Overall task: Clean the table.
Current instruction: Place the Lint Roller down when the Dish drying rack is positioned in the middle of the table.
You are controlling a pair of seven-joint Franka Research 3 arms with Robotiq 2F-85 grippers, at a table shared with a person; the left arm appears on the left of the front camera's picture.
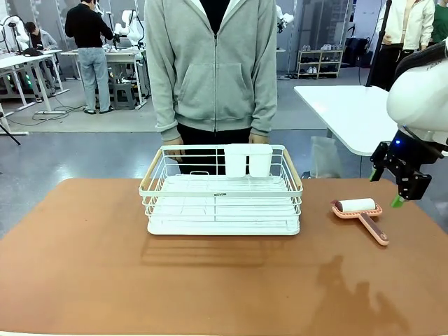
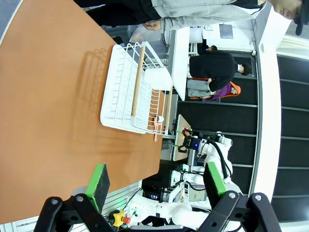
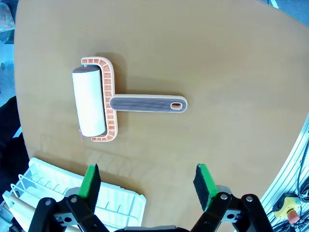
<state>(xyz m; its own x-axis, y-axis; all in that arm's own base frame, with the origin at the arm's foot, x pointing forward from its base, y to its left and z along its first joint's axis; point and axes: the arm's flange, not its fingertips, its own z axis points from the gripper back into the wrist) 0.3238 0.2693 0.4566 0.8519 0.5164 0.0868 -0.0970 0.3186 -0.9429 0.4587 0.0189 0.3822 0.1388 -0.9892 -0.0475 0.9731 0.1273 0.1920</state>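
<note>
Right gripper (image 3: 147,181) fingers spread wide, empty, hovering above peach-framed lint roller (image 3: 104,105) on terracotta tabletop (image 1: 84,266). Left gripper (image 2: 157,186) fingers apart, empty. White wire rack (image 1: 222,190) mid-tabletop.

The table (image 1: 84,266) fills the lower half of the front frame. The rack (image 1: 222,190) stands on it at frame centre, with two cups (image 1: 248,160) in its upper right part. A person (image 1: 211,70) stands behind the rack at top centre, hands at its far rim. The roller (image 1: 360,215) lies on the table at right of the rack, well apart from it, its handle pointing to lower right. The right gripper (image 1: 400,187) hangs above the table at the right edge, just right of the roller. A second table (image 1: 350,115) stands at upper right, behind.
</note>
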